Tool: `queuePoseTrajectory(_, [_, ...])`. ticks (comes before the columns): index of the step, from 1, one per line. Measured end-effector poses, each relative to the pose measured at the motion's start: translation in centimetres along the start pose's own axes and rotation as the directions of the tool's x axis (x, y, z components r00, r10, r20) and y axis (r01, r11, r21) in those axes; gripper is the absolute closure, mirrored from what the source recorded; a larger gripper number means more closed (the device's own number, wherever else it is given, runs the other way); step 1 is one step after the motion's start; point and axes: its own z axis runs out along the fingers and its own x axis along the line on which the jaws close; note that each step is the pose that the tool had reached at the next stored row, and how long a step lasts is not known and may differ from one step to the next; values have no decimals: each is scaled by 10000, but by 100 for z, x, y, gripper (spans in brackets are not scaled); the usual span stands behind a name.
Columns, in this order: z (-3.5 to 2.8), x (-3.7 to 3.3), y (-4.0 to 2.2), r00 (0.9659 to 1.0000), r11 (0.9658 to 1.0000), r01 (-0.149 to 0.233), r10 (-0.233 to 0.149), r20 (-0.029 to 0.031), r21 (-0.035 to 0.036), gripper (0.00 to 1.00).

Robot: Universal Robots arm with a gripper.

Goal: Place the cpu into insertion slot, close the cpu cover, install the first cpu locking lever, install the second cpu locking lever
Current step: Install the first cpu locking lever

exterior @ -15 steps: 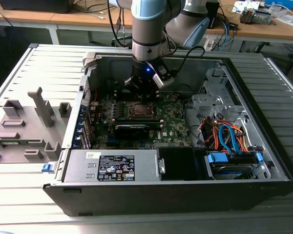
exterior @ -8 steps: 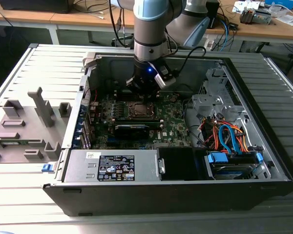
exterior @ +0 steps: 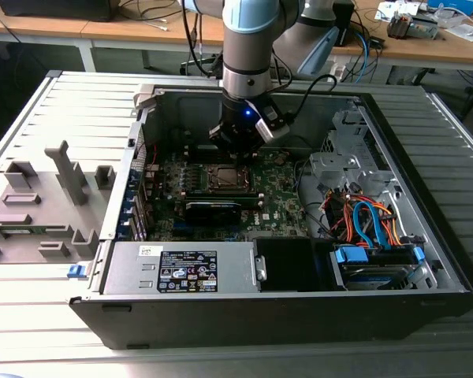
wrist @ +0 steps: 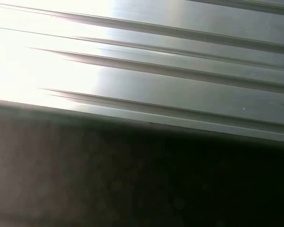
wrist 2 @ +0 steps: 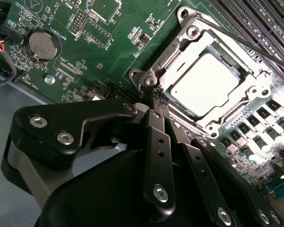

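**Arm Works at Socket Corner With Chip Already Seated**

The black two-fingered gripper (wrist 2: 157, 101) of the grey robot arm (exterior: 248, 47) hung low over the green motherboard (wrist 2: 109, 42) inside the open black computer case (exterior: 426, 236); its jaws were drawn together to a narrow point, though whether a thin lever wire lay pinched between them could not be told. The cpu (wrist 2: 204, 84), a small flat square chip with a silvery-grey metal top, sat in the insertion slot (exterior: 226, 177), the square socket with its dark metal rim; the cpu cover (wrist 2: 239, 120), a thin silvery metal frame with a cut-out centre, lay down flat around the chip. The fingertips (wrist 2: 155, 100) stood just beside the screwed corner of that frame (near the round coin battery's (wrist 2: 41, 43) side of the board); a thin metal locking lever (wrist 2: 236, 40) ran along the far edge of the socket. Judged from this, placing and covering looked done, and the lever step was in hand; the next move would call for a firm catch on a slim rod and a steady sweep under its retaining hook, with little room for slip.
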Motion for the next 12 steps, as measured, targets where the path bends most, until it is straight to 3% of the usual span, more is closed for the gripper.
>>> queuePoseTrajectory(9, [-91,1,14,10000,10000,-2,2,9,4,89])
queuePoseTrajectory(12, [-94,52,22,10000,10000,-1,1,36,7,89])
